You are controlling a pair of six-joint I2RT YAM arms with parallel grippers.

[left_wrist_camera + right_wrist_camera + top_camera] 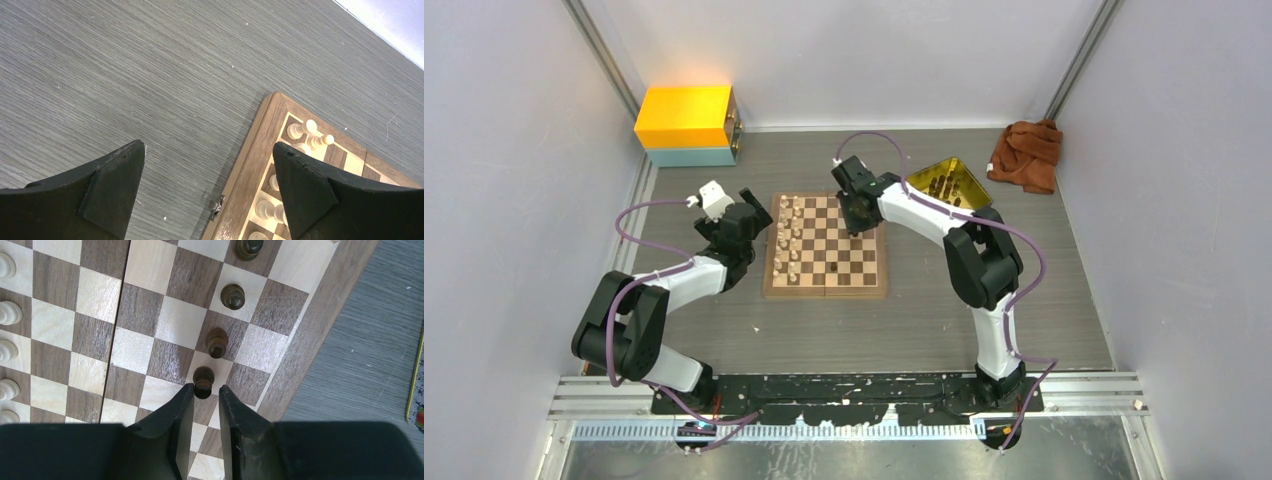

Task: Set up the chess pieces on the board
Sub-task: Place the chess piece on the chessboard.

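Over the far right part of the board (826, 291), the right arm (924, 212) is stretched forward and dipped, and the right pincer (206, 390) is parted narrowly and gripping nothing, with a dark pawn (203, 382) stood on a pale square just off its tips. Left of the board, the left pincer (207, 150) is held wide open and empty above the surface (125, 75). Beyond the board's far right corner, dark chess pieces (942, 186) are kept in a yellow tray (952, 161).

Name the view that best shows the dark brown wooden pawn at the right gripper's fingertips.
Right wrist: the dark brown wooden pawn shows close and sharp. From the top the right gripper covers it; the left wrist view misses it.
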